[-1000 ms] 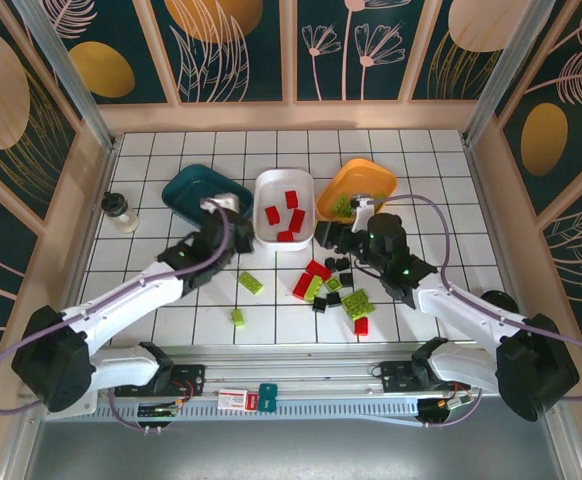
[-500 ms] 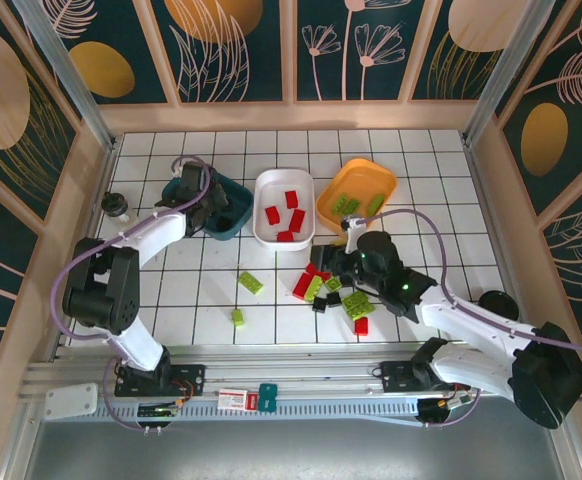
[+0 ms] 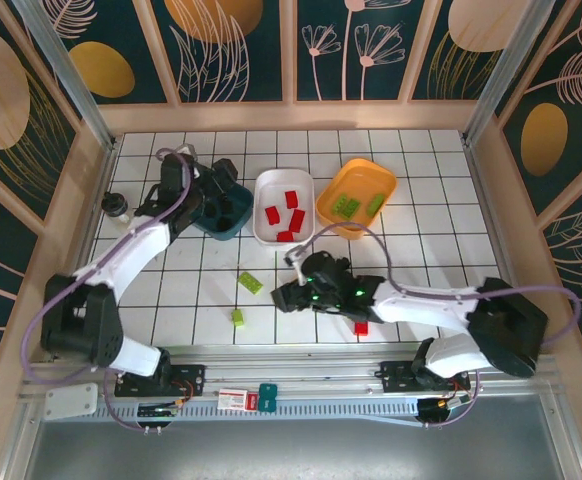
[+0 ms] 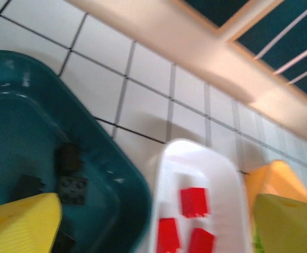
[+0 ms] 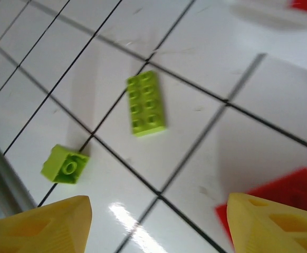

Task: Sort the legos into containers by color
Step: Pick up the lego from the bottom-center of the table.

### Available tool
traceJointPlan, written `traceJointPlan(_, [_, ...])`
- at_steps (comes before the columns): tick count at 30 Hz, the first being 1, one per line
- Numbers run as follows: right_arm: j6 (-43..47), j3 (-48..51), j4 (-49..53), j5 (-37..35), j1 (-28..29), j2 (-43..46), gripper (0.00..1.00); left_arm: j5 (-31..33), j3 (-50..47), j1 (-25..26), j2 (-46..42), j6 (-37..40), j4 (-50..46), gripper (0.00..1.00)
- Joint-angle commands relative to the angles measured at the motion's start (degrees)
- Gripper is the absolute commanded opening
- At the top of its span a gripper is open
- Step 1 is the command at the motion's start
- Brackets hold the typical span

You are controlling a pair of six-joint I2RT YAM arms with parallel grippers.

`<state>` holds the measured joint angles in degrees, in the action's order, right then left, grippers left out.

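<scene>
Teal tub (image 4: 108,155) holds black bricks (image 4: 72,188), white tub (image 3: 271,188) red bricks (image 3: 292,200), orange tub (image 3: 363,179) green bricks (image 3: 346,206) — left gripper (image 4: 153,224) spread wide and right gripper (image 5: 159,224) part open, both empty.

— How are the tubs laid out?
— Side by side in the upper middle of the top view: dark teal tub (image 3: 233,228) left, white tub (image 3: 276,185) centre, orange tub (image 3: 366,180) right.
— And inside them?
— Several red bricks (image 3: 291,210) in the white, two lime bricks (image 3: 346,206) in the orange, black bricks (image 4: 72,187) in the teal.
— Any loose?
— A flat lime brick (image 3: 250,283) with eight studs lies below the white tub. A small lime brick (image 3: 238,317) sits nearby, apart, and a lone red brick (image 3: 361,326) lies further right.
</scene>
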<state>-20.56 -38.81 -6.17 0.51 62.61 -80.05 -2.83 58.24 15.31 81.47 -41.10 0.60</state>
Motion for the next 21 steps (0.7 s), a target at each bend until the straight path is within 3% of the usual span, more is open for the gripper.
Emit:
traceJointPlan(1, [2.9,-6.9,-3.9,-0.5,4.6,-7.5,0.71,-4.2,-5.9,-0.1,-9.4,-2.0,2.1,0.99])
traceJointPlan(11, [4.8,-19.6,-2.2,0.6,10.2,-24.7,0.72,1.2,-19.2,0.0,-32.3,-1.6,-6.8,0.99])
traceJointPlan(15, [4.9,-21.3,0.3,-1.1,10.7,-27.1,0.71,0.9,-23.3,-0.1,-37.3,-2.3,-8.6,0.99])
traceJointPlan(21, [5.6,-22.6,2.0,-0.6,11.8,-30.3,0.59,1.8,-25.7,-0.1,-40.7,-2.2,-11.2,0.99])
